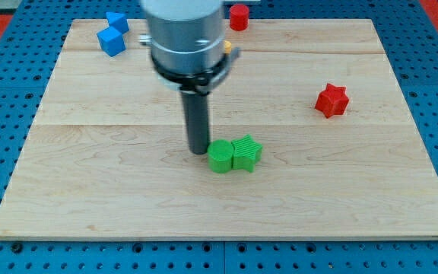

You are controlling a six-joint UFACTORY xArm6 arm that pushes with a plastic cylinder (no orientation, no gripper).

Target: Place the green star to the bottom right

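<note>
You see the wooden desk (356, 198) filling most of the frame. The arm's grey body (185, 34) stands at the upper middle, and my tip (198, 151) touches the left side of the green cylinder (220, 157). This tool is a plain rod with no jaws. The green star (246, 152) sits near the centre, pressed against the cylinder's right side.

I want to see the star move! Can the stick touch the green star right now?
Probably not directly. My tip sits at the left of the green round block, which is wedged between it and the green star. Pushing rightward would likely shove both together.
</note>
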